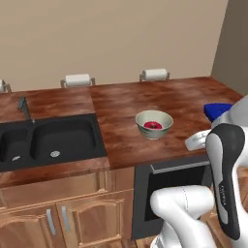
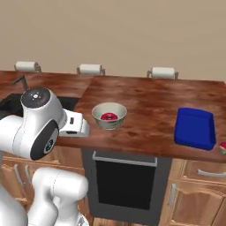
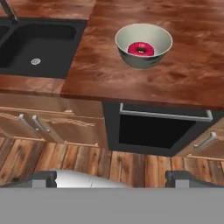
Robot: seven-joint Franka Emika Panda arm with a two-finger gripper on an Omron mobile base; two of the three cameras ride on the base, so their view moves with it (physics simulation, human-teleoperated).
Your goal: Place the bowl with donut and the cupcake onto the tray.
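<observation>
The pale grey-green bowl (image 1: 154,133) (image 2: 108,125) (image 3: 142,62) stands upright near the front of the wooden counter, with the pink donut (image 1: 153,126) (image 2: 108,117) (image 3: 140,49) lying inside it. Further right on the counter rests the blue tray (image 1: 216,110) (image 2: 194,128), with nothing on it. The tiny cupcake (image 2: 223,147) sits at the counter's front edge, just right of the tray, cut by the picture's border. My gripper (image 3: 111,179) hangs in front of the counter, well short of the bowl. Its fingers are wide apart and hold nothing.
A black double sink (image 1: 48,138) (image 3: 39,43) with a faucet (image 1: 23,107) lies left of the bowl. Three paper-towel rolls (image 1: 77,80) line the back wall. Under the counter are a dark appliance front (image 3: 153,131) and wooden cabinet doors (image 3: 39,124).
</observation>
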